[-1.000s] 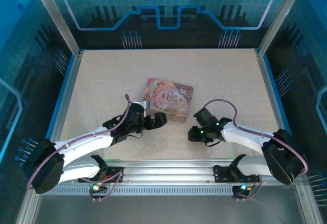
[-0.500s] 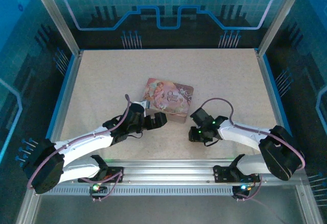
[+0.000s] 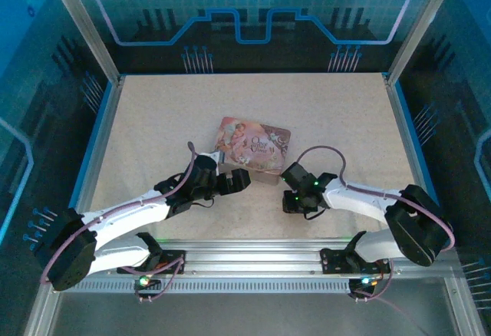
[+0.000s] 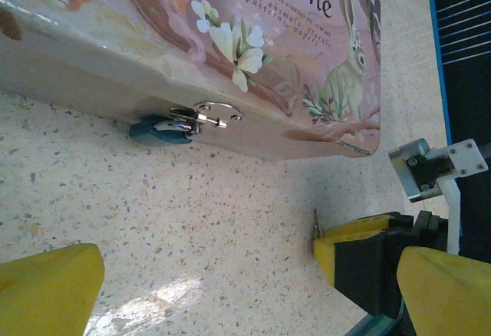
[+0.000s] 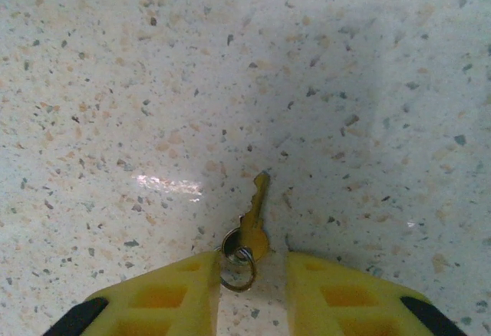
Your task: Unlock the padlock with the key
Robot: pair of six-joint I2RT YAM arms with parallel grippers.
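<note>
Jaws of the left gripper (image 4: 249, 278) stand wide, the yellow fingers at either edge of its wrist view, with nothing between them but speckled bench (image 4: 192, 221). Straight ahead of them is the near wall of the pink illustrated tin (image 4: 230, 14). The padlock (image 4: 161, 130) hangs there from a silver hasp, its teal-looking body low against the wall, at bench level. The tin wall backs the lock closely.

On the right gripper (image 5: 253, 271) the jaws are narrow, flanking the head of the small brass-coloured key (image 5: 256, 212) and its small ring (image 5: 238, 256). I cannot tell whether they pinch it. The key's blade points forward over the bench. From above, this gripper sits near the tin's near right corner and apart from it. The left gripper sits just beside the near left part.
</note>
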